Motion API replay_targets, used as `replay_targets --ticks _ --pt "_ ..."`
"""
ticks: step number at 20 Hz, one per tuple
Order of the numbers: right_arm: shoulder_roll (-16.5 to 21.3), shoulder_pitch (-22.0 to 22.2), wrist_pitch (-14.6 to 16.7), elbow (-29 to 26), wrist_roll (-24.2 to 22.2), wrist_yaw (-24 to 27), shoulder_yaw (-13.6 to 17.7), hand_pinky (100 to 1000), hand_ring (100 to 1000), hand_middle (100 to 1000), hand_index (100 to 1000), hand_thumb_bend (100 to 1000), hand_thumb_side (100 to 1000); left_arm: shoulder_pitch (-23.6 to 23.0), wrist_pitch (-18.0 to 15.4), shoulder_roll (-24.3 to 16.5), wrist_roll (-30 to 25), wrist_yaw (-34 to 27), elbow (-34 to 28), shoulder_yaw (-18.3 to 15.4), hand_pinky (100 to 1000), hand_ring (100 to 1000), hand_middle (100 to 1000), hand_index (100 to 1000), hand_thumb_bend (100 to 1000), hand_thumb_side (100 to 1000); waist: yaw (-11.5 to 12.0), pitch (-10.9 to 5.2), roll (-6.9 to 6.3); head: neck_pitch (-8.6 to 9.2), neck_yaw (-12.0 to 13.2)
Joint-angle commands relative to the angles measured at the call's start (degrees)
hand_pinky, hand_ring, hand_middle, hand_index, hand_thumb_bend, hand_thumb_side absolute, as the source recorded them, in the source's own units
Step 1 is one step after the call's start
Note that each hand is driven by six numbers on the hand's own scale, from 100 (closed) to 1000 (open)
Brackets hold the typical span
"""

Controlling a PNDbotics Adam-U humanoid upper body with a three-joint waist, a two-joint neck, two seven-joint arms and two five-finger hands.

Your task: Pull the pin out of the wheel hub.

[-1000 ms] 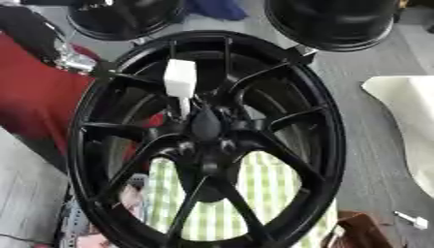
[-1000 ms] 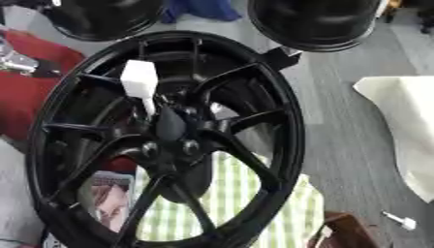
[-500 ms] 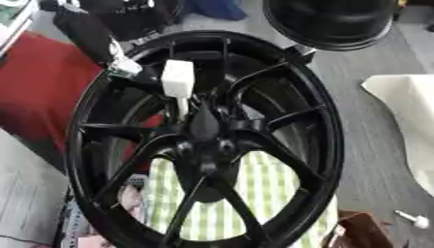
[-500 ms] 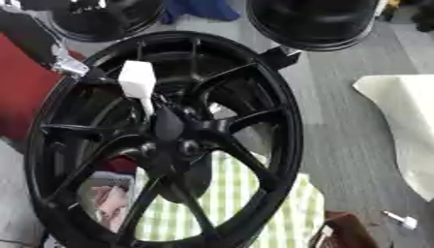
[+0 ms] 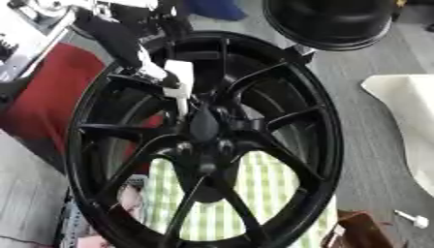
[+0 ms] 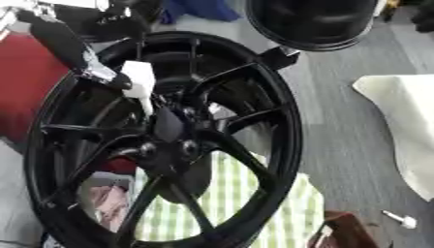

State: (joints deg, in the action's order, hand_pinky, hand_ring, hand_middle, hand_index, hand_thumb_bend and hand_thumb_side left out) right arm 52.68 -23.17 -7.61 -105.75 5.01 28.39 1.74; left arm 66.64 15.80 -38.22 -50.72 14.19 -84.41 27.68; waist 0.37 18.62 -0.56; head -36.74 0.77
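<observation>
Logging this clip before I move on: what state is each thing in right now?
Pin: white, still seated in the hub, sticking up.
Wheel: black, lying flat over a checked cloth.
Left hand: reaching in from the upper left, fingertips at the pin's head; a closed grip cannot be confirmed.
Right hand: not in view.
Second pin: white, lying loose on the floor at lower right.

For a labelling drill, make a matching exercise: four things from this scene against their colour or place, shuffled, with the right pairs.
Things:
1. wheel hub
2. pin
3. left robot hand
4. checked cloth

Descriptions:
A. white, standing up just left of the wheel's centre
B. green and white, seen through the lower spokes
C. black, with spokes, filling the view
D. comes in from the upper left, at the white piece

Pairs: 1-C, 2-A, 3-D, 4-B
</observation>
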Motion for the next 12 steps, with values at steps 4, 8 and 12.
replay_targets --ticks 4,8,12 --pt "1.02 -0.78 0.01 -0.13 0.18 -0.19 0.47 724 675 584 734 140 516 1.23 0.84 0.07 -1.23 0.48 0.95 -0.26 906 902 803 913 563 314 -0.24 -1.52 0.15 -0.02 0.42" --pt "0.87 -0.71 -0.01 -0.11 0.27 -0.19 0.46 723 674 583 733 140 517 1.02 0.75 0.38 -1.25 1.05 1.86 -0.42 904 902 806 910 551 281 -0.44 -1.46 0.17 0.18 0.51" --pt "0.64 -0.72 0.04 -0.07 0.45 -0.02 0.56 723 673 582 733 138 518 0.76 0.49 0.73 -1.25 1.25 2.73 -0.42 902 902 811 911 549 278 -0.63 -1.44 0.14 0.35 0.50"
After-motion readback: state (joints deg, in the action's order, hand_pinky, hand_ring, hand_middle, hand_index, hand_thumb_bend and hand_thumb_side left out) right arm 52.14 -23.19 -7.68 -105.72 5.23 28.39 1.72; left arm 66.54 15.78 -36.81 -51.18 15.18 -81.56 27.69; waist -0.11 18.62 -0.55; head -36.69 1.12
